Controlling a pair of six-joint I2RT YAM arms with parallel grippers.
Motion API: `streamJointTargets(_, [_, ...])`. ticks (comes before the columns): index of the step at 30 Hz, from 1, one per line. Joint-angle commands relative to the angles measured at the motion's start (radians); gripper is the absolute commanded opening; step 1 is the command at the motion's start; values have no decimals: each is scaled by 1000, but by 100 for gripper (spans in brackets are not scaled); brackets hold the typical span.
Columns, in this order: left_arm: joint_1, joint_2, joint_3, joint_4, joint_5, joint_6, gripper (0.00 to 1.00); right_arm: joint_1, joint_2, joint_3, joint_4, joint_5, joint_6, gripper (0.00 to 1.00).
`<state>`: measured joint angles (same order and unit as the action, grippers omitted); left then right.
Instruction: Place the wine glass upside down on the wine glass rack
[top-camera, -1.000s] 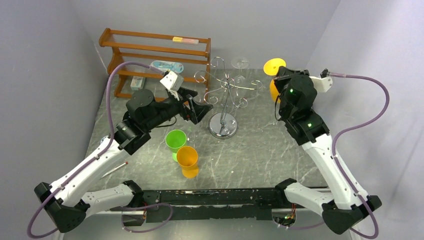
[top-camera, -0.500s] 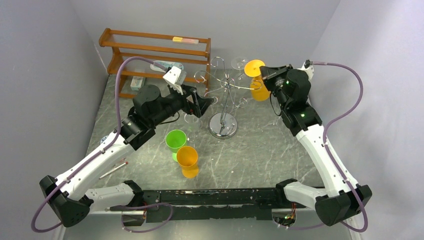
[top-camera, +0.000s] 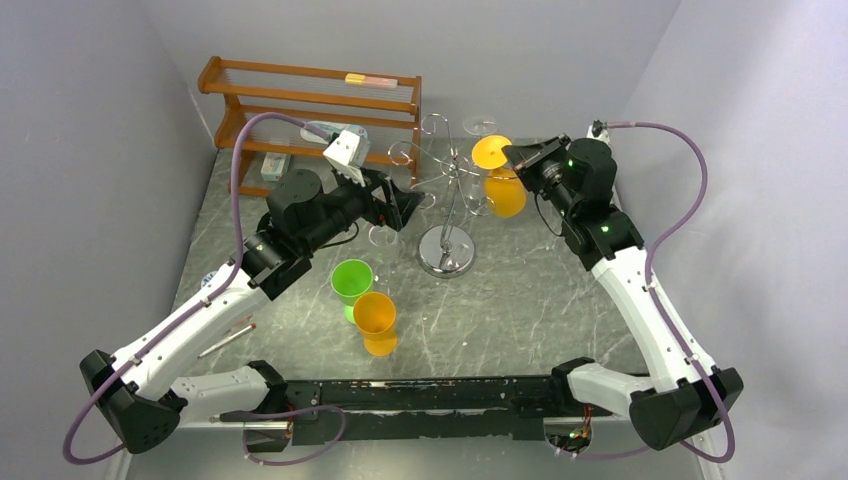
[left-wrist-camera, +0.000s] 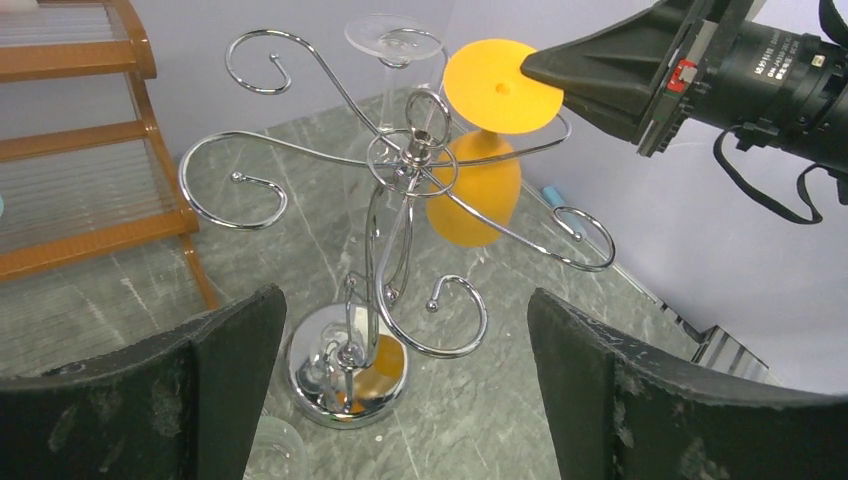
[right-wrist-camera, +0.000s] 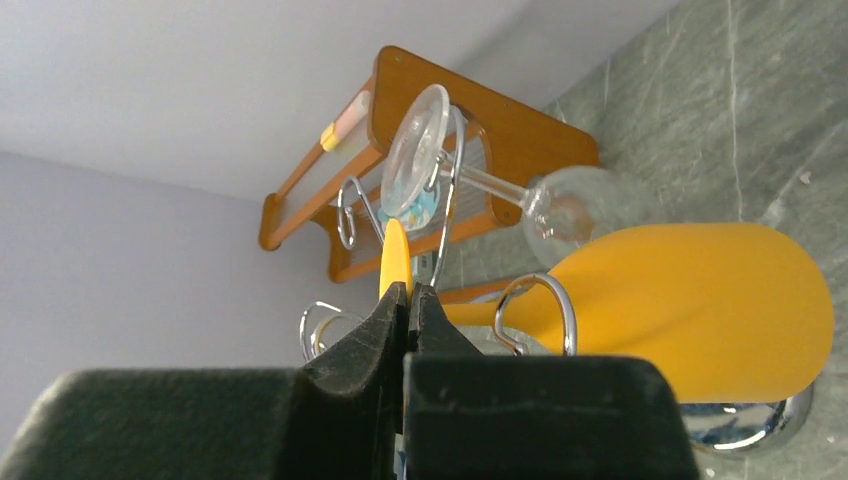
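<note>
Nearest my bases, an orange cup (top-camera: 376, 320) and a green cup (top-camera: 351, 280) stood touching each other on the grey marbled table (top-camera: 520, 310). Beyond them my left hand (top-camera: 398, 208) hung with its fingers spread wide and nothing between them, facing the wine glass rack (top-camera: 446, 252) from just beside its left arms. The rack stood upright on its round mirror base, with curled chrome arms fanning out from the top of its central post. On its far right side my right hand (top-camera: 512, 153) was pinched tight on the rim of the foot of the wine glass (top-camera: 506, 195). The glass hung upside down right at my fingertips, foot on top and bowl below, its stem crossing one of the rack's wire arms; I could not tell whether the foot rested on the wire. It was opaque orange all over, with a flat disc foot and a long rounded bowl. Behind it a clear glass (top-camera: 481, 125) hung inverted from a rear arm. Farthest back, left of the rack, stood the brown wooden shelf (top-camera: 300, 90).
</note>
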<state>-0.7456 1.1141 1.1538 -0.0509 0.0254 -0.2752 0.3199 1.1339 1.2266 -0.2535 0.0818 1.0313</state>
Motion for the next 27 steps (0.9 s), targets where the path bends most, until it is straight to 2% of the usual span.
streamJointTargets(1, [2, 1, 29, 3, -54, -5, 95, -9, -28, 29, -65, -29, 3, 0])
streamJointTargets(15, [2, -4, 18, 0, -97, -40, 95, -10, -92, 15, -165, 131, 14, 0])
streamJointTargets(27, [2, -5, 8, -13, -124, -65, 95, -9, -99, -7, -113, 204, 35, 0])
